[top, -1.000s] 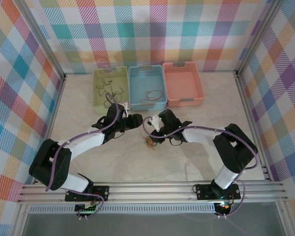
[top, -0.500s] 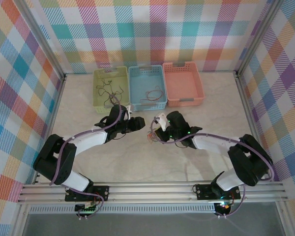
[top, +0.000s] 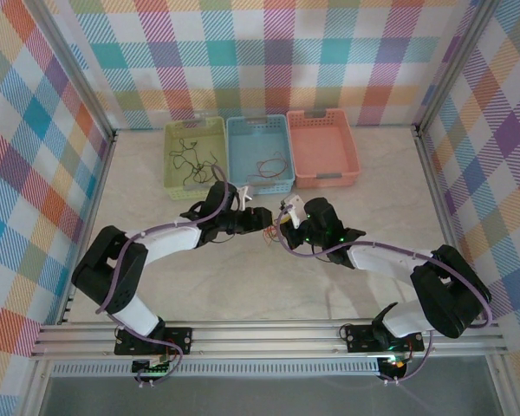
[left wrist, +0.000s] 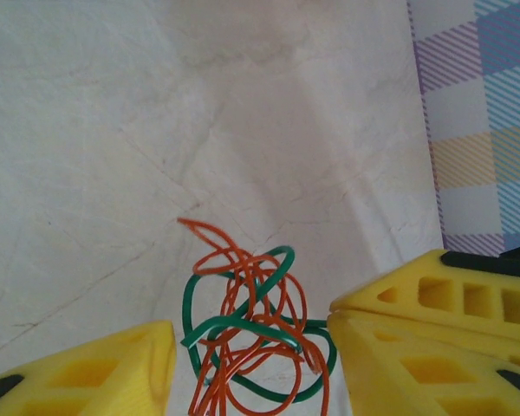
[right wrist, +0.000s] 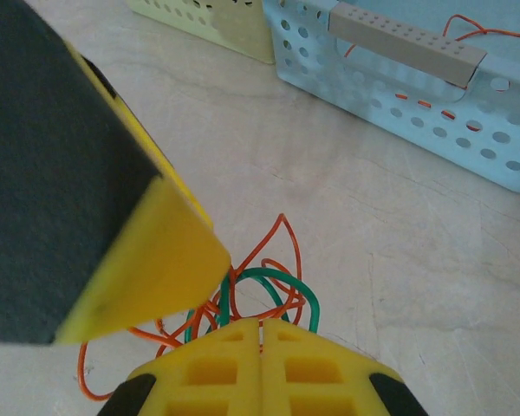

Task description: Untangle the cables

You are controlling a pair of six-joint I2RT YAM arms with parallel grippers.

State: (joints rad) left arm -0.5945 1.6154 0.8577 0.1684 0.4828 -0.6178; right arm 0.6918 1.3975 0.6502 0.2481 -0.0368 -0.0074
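The cables (left wrist: 224, 321) are a small clump of orange and green wire, seen mid-table in the top view (top: 269, 236). My right gripper (right wrist: 262, 325) is shut on the clump's near side, and green and orange loops (right wrist: 269, 273) stick out past its yellow fingertips. My left gripper (left wrist: 250, 347) is open, one yellow finger on each side of the clump. From above, the left gripper (top: 262, 222) and right gripper (top: 282, 232) meet tip to tip at the clump. The yellow block at upper left in the right wrist view looks like the left gripper's finger.
Three baskets stand in a row at the back. The green one (top: 171, 160) holds black wires, the blue one (top: 232, 156) holds red-orange wires, and the salmon one (top: 322, 147) sits to their right. The blue basket (right wrist: 433, 104) is just beyond the clump. Checked walls enclose the table.
The right gripper has shut on the clump and carried it a little toward the baskets. The left gripper has swung right to straddle it.
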